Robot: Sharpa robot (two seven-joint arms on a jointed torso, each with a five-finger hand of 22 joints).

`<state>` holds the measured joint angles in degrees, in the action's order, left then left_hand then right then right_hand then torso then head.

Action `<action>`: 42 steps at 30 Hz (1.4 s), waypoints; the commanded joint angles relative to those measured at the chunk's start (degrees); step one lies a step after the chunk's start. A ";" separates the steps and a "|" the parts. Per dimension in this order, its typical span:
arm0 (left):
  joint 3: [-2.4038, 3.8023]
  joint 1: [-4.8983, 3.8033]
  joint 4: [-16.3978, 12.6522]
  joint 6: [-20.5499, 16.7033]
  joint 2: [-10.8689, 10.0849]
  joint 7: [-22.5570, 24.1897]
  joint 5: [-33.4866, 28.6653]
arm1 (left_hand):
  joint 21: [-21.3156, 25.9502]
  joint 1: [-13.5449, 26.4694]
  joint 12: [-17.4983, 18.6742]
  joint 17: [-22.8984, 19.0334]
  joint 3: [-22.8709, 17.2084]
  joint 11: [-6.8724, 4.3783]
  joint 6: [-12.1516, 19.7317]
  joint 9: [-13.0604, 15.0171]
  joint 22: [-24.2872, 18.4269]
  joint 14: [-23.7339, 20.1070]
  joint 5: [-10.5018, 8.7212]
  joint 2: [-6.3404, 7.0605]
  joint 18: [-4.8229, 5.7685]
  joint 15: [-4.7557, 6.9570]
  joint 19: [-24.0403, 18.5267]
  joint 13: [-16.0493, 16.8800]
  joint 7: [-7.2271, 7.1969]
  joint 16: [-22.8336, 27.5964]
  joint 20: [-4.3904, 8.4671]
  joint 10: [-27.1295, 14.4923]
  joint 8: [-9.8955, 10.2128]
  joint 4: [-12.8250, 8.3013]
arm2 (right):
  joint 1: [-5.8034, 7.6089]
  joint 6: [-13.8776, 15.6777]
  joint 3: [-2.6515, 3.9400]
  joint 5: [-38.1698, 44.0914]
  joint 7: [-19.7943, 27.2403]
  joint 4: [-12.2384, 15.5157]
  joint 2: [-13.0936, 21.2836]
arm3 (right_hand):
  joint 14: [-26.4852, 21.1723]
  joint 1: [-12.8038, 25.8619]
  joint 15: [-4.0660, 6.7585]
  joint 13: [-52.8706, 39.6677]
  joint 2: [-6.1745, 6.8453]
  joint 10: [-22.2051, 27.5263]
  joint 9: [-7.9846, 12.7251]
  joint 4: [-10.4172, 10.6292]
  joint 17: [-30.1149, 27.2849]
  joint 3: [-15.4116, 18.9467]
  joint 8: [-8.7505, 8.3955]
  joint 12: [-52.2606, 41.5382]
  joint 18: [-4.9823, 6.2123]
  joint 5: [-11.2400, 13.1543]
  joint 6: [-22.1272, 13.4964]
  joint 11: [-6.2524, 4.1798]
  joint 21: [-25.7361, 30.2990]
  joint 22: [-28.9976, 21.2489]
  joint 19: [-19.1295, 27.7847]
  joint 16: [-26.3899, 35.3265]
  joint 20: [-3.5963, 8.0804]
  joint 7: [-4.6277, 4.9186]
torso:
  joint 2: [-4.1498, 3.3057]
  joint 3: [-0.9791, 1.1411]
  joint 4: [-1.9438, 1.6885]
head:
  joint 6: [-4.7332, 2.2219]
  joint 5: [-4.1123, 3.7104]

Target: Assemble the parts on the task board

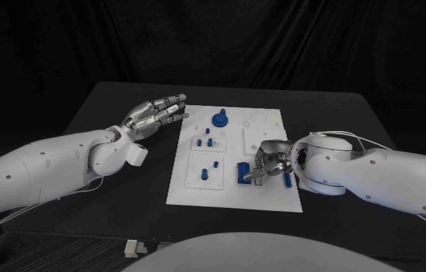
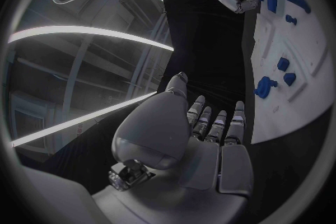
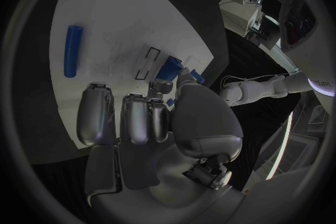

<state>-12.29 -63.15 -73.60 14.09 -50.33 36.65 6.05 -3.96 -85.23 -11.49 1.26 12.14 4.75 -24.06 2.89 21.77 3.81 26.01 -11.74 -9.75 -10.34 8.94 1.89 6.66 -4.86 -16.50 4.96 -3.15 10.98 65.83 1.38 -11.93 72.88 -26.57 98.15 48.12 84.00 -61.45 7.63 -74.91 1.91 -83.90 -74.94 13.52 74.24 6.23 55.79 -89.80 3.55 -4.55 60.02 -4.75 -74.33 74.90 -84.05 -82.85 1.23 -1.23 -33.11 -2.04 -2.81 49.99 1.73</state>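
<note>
head view: the left hand (image 1: 157, 113) hovers open beside the task board (image 1: 233, 196), holding nothing; the right hand (image 1: 271, 164) curls over the blue parts (image 1: 243, 173) under its fingers.
left wrist view: fingers straight, empty.
right wrist view: fingertips (image 3: 183, 73) over a blue piece (image 3: 168, 69); whether it is touched or gripped, i cannot tell. a blue rod (image 3: 72, 50) lies beyond. best to pinch squarely, lift slowly.

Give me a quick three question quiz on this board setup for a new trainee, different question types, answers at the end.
1. True or false: the left hand holds a blue part.
2. Which hand is over the task board? A) left B) right C) neither
3. Fill in: the right hand has its fingers curled over the ____ rectangular block.

Key: 1 false, its fingers are apart and hold nothing. 2 B. 3 blue.
</note>
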 commanded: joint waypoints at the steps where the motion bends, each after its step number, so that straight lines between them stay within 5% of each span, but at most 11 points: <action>1: 0.06 0.10 -0.09 0.84 0.10 0.50 -0.34 | -0.21 0.06 -0.39 0.07 -0.15 0.29 0.04 0.00 -0.08 -0.06 0.24 -0.46 -0.18 -0.48 0.33 0.10 -0.08 -0.35 0.02 0.00 -0.02 -0.03 | -0.47 0.33 0.02 1.13 0.44 -0.55 -0.53 | 3.40 -0.49 0.54 -15.09 0.37 -6.10 -2.59 -0.15 0.02 -0.36 0.23 -0.20 -0.05 0.19 -0.03 -0.43 0.00 10.46 -1.38 -0.15 0.39 -0.09 | 0.00 0.00 -0.02 | 0.01 0.04; 19: 0.06 0.17 -0.14 0.90 -0.01 0.42 -0.34 | -0.21 0.06 -0.39 0.07 -0.15 0.29 0.04 0.00 -0.08 -0.06 0.24 -0.46 -0.18 -0.48 0.33 0.10 -0.08 -0.35 0.02 0.00 -0.02 -0.03 | -1.40 0.52 0.02 1.14 0.16 -2.27 -1.83 | 3.38 -4.24 0.61 -15.09 -0.68 -6.10 -4.14 -2.23 -0.03 -1.55 0.31 -0.20 -0.05 -1.30 -0.36 -0.50 0.06 10.44 -1.37 -0.15 0.50 -0.15 | 0.02 -0.02 -0.05 | 0.01 0.14; 26: 0.06 0.20 -0.15 0.96 -0.03 0.43 -0.34 | -0.23 0.07 -0.40 0.08 -0.20 0.36 -0.01 0.01 -0.05 -0.06 0.26 -0.51 -0.17 -0.48 0.37 0.10 0.01 -0.36 0.02 0.02 -0.05 -0.05 | -1.43 2.50 0.02 1.14 1.47 -1.78 -1.39 | 3.40 -3.70 0.57 -15.09 -0.22 -6.10 -4.35 -2.03 0.08 -0.69 -0.66 -0.20 -0.06 1.08 -0.98 -0.43 0.05 10.45 -1.38 -0.22 0.48 -0.08 | 0.03 -0.02 -0.02 | 0.01 0.10; 31: 0.06 0.23 -0.04 1.05 -0.01 0.38 -0.34 | -0.23 0.07 -0.40 0.08 -0.20 0.36 -0.01 0.01 -0.05 -0.06 0.26 -0.51 -0.17 -0.48 0.37 0.10 0.01 -0.36 0.02 0.02 -0.05 -0.05 | -1.31 6.16 0.03 1.09 2.95 -0.17 0.48 | 3.46 0.01 0.56 -15.09 0.10 -6.10 -2.25 1.61 0.38 -0.07 -7.03 -0.20 -0.08 1.20 -5.07 -0.42 -0.12 10.50 -1.45 -0.41 0.45 -0.05 | 0.03 -0.02 0.01 | 0.01 0.11; 33: 0.06 0.24 -0.01 1.04 -0.04 0.36 -0.34 | -0.23 0.07 -0.40 0.08 -0.20 0.36 -0.01 0.01 -0.05 -0.06 0.26 -0.51 -0.17 -0.48 0.37 0.10 0.01 -0.36 0.02 0.02 -0.05 -0.05 | -0.69 7.50 0.03 0.61 3.84 0.82 1.87 | 3.49 0.75 0.54 -15.09 0.43 -6.10 0.05 2.60 0.53 -0.14 -12.81 -0.20 -0.10 1.25 -8.70 -0.41 -0.21 10.52 -1.48 -0.50 0.46 -0.01 | 0.03 -0.01 0.02 | 0.01 0.14; 35: 0.06 0.24 0.02 1.04 -0.08 0.34 -0.34 | -0.23 0.07 -0.40 0.08 -0.20 0.36 -0.01 0.01 -0.05 -0.06 0.26 -0.51 -0.17 -0.48 0.37 0.10 0.01 -0.36 0.02 0.02 -0.05 -0.05 | 0.45 8.35 0.03 -0.48 4.41 1.71 3.34 | 3.50 2.28 0.31 -15.09 0.25 -6.10 5.29 2.82 0.60 -0.61 -19.27 -0.20 -0.17 1.22 -8.44 -0.14 -0.43 10.58 -1.53 -0.59 0.25 0.42 | 0.03 0.01 0.02 | 0.01 0.12; 38: 0.06 0.25 0.09 0.98 -0.10 0.31 -0.34 | -0.24 0.09 -0.42 0.08 -0.23 0.42 -0.06 0.02 -0.07 -0.05 0.25 -0.56 -0.15 -0.49 0.39 0.10 0.08 -0.39 0.02 0.04 -0.07 -0.06 | 2.75 8.21 0.03 -2.52 4.14 2.90 5.87 | 3.55 4.45 -0.03 -15.09 -0.41 -6.10 13.59 2.99 0.90 -0.92 -26.61 -0.20 -0.25 1.19 -4.58 0.38 -0.95 10.71 -1.64 -0.82 -0.10 0.94 | 0.03 0.01 0.02 | 0.01 0.02; 42: 0.06 0.25 0.09 0.85 -0.09 0.34 -0.34 | -0.25 0.10 -0.48 0.08 -0.24 0.43 -0.14 0.04 -0.01 -0.04 0.25 -0.57 -0.15 -0.49 0.43 0.10 0.10 -0.41 0.02 0.07 -0.09 -0.06 | 5.69 5.51 0.03 -3.96 1.66 3.58 8.60 | 3.60 4.39 -0.34 -15.09 -1.92 -6.10 20.09 2.81 1.22 -0.69 -32.30 -0.20 -0.32 -1.42 -1.71 0.73 -1.34 10.81 -1.71 -1.03 -0.31 1.34 | 0.07 -0.02 0.00 | 0.01 0.16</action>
<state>-12.28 -62.97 -73.41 14.44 -50.47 36.42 6.05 -3.96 -85.17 -11.71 1.26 12.14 4.74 -24.06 2.89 21.77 3.81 26.02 -11.81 -9.75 -10.34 8.94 1.92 6.66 -5.08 -16.50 4.94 -3.15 10.98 71.09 7.09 -11.89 71.36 -23.52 101.42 56.34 84.00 -56.94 7.59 -74.90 0.48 -83.97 -54.96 16.52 74.95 5.59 23.56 -89.80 3.56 -5.97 58.12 -4.39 -75.48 74.93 -84.05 -83.69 1.22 0.11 -33.06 -2.05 -2.80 49.99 1.78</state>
